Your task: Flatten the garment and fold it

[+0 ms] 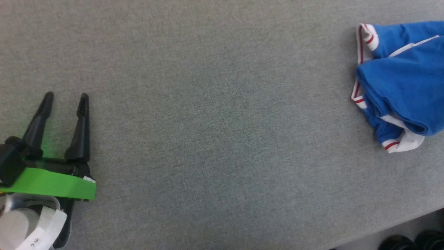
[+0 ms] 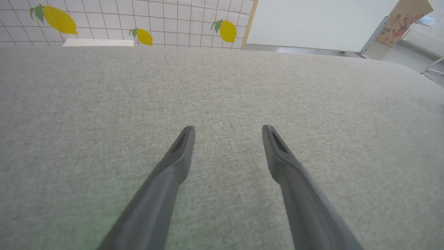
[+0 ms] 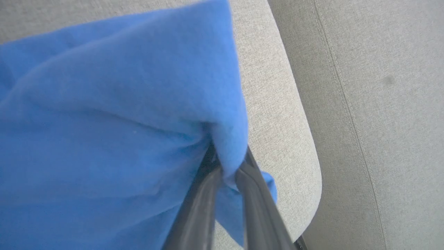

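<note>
Garment point(image 1: 406, 80) lies bunched at 3 o'clock on grey table point(image 1: 208, 139), blue body up, red-and-white striped trim along its 9 o'clock edge. Right gripper point(image 3: 228, 170) is pinched tight on a blue fold. Left gripper point(image 1: 66, 95) sits at 8 o'clock, fingers spread wide, empty, well apart from garment.

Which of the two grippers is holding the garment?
The right gripper: jaws shut on the garment. The left gripper hangs open over the table.
</note>
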Robot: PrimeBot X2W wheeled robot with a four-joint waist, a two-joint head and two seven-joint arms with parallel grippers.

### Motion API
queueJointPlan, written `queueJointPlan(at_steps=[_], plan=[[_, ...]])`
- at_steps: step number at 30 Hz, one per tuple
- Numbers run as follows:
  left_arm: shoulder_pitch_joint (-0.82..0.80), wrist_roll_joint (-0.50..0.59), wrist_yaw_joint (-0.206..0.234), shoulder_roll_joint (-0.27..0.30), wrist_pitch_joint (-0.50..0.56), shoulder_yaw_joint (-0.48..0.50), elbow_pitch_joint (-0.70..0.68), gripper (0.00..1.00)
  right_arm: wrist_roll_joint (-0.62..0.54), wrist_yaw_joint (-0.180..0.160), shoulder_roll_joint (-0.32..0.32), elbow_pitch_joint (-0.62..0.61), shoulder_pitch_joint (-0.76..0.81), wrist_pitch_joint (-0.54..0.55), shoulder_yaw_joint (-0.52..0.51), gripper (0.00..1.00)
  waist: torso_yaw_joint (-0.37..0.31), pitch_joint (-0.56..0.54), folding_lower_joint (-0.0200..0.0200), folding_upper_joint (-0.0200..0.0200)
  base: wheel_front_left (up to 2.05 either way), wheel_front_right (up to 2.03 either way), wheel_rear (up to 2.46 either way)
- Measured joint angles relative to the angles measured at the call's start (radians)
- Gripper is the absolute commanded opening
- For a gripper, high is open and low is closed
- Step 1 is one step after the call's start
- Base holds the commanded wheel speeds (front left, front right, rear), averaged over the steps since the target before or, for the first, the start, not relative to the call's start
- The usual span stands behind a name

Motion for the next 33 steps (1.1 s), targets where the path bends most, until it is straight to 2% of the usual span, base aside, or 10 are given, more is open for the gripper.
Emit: queueJointPlan(at_steps=[2,3,4,5,12,17,26,33], plan=[[0.0,0.0,0.003,0.006,0.004,0.008,-0.014,1.0,-0.017,0.0,0.009,-0.001,-0.004,-0.019,-0.026,0.0,0.0,0.02,0.0,0.0,0.0,0.0,0.0],[0.0,0.0,0.005,0.009,0.007,0.01,-0.019,1.0,-0.028,0.0,0.01,0.001,-0.006,-0.025,-0.028,0.35,0.001,0.028,-0.0001,0.0,0.0,0.0,0.0],[0.001,0.0,0.008,0.011,0.007,0.011,-0.022,1.0,-0.033,0.0,0.012,0.005,-0.009,-0.025,-0.031,0.54,0.001,0.033,-0.0001,0.0,0.0,0.0,0.0],[0.001,0.0,0.008,0.013,0.007,0.012,-0.025,1.0,-0.035,0.0,0.017,0.005,-0.01,-0.03,-0.037,1.0,0.0,0.037,-0.0001,0.0,0.0,0.0,0.0],[0.004,0.0,0.009,0.023,0.012,0.009,-0.022,1.0,-0.042,0.0,0.028,0.027,-0.012,-0.087,-0.057,1.0,-0.006,0.023,-0.0001,0.0,0.0,0.0,0.0],[0.005,0.0,0.012,0.013,0.001,0.001,0.01,1.0,0.016,0.0,0.026,0.024,-0.041,-0.16,-0.051,1.0,-0.006,-0.017,-0.0001,0.0,0.0,0.0,0.0],[0.005,-0.014,0.007,-0.062,-0.063,-0.035,0.115,1.0,0.151,0.0,-0.014,0.021,-0.133,-0.342,0.082,1.0,0.005,-0.145,-0.0003,0.0,0.0,0.0,0.0],[0.029,-0.03,0.008,-0.119,-0.105,-0.045,0.188,1.0,0.245,0.0,0.007,0.021,-0.149,-0.529,0.192,1.0,0.024,-0.276,-0.0003,0.0,0.0,0.0,0.0]])
